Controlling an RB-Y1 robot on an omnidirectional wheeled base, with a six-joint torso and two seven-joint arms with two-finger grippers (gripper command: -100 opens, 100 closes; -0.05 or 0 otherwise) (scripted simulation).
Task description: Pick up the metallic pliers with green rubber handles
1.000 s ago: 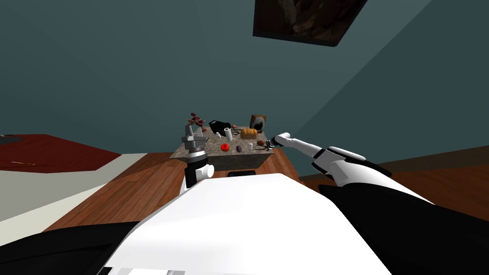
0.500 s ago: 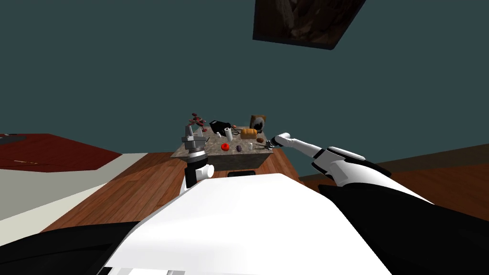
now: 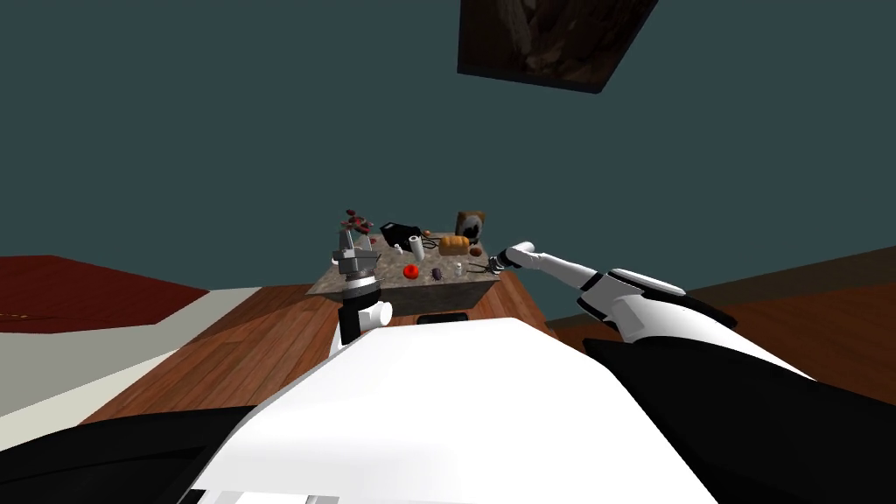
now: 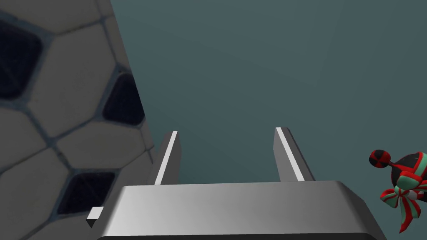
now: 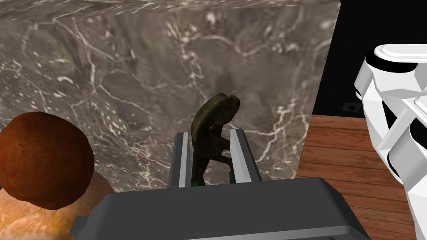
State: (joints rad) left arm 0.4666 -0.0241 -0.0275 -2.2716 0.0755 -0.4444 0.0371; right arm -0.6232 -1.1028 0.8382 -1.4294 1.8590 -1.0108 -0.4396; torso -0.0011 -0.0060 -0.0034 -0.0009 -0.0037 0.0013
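Observation:
The pliers [image 5: 212, 125] have a dark, dull metal head, and a little green shows at their handles near the gripper body. They lie on the marble tabletop [image 5: 146, 83] close to its right edge. My right gripper [image 5: 208, 132] is shut on the pliers, one finger pressed to each side. In the head view the right gripper [image 3: 492, 265] reaches over the table's right corner. My left gripper [image 4: 227, 131] is open and holds nothing. It stands upright at the table's left side, where the head view shows the left gripper [image 3: 354, 238].
A brown ball [image 5: 41, 158] lies beside the right gripper and next to an orange thing [image 5: 25, 216]. The small table [image 3: 350, 278] carries a red object [image 3: 409, 272], a bread loaf [image 3: 453, 242], a white cylinder [image 3: 419, 247] and a black bag [image 3: 401, 234]. A red and green bow toy [image 4: 402, 187] is near the left gripper. Wood floor [image 5: 346, 166] lies beyond the table's edge.
My right gripper's fingers have closed from wide open onto the pliers. The head view has shifted a little; the left arm has stayed put.

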